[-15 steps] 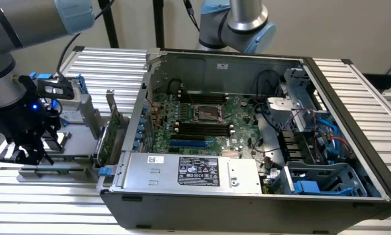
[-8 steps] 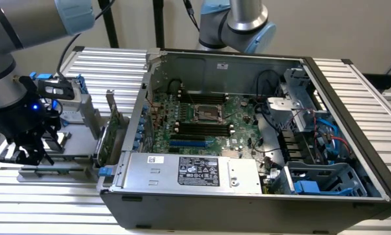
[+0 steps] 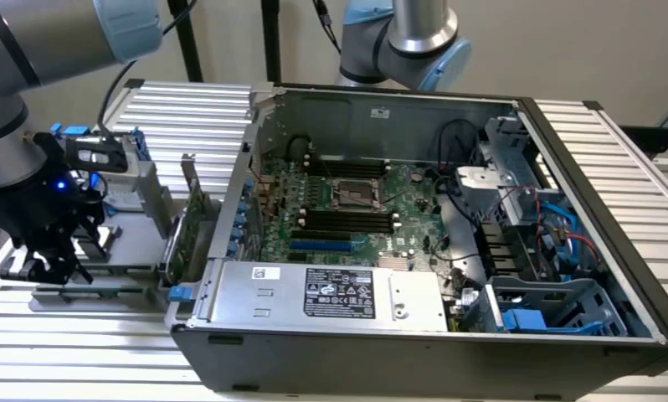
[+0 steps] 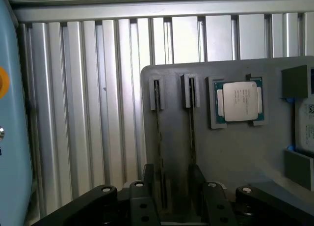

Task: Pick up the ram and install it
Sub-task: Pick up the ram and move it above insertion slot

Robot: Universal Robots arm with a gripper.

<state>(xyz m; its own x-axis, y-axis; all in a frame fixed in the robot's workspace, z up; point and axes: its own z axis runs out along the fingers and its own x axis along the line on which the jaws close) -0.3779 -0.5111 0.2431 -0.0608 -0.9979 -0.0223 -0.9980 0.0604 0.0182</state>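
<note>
Two ram sticks stand on edge in slots of a grey tray (image 4: 235,152): one stick (image 4: 158,137) and a second stick (image 4: 192,132) beside it, both seen from above as thin dark lines. My gripper (image 4: 174,184) hangs over their near ends, open, with one black finger (image 4: 149,186) by the first stick and the other by the second. Nothing is held. In the exterior view the gripper (image 3: 49,255) is low over the tray (image 3: 133,243), at the exterior view's left of the open computer case (image 3: 423,335).
A processor chip (image 4: 239,100) lies in a tray pocket beyond the sticks. A green expansion card (image 3: 194,218) stands upright between tray and case. Inside the case, the motherboard's black memory slots (image 3: 340,219) lie next to the CPU socket (image 3: 351,194). A silver power supply (image 3: 323,293) fills the front.
</note>
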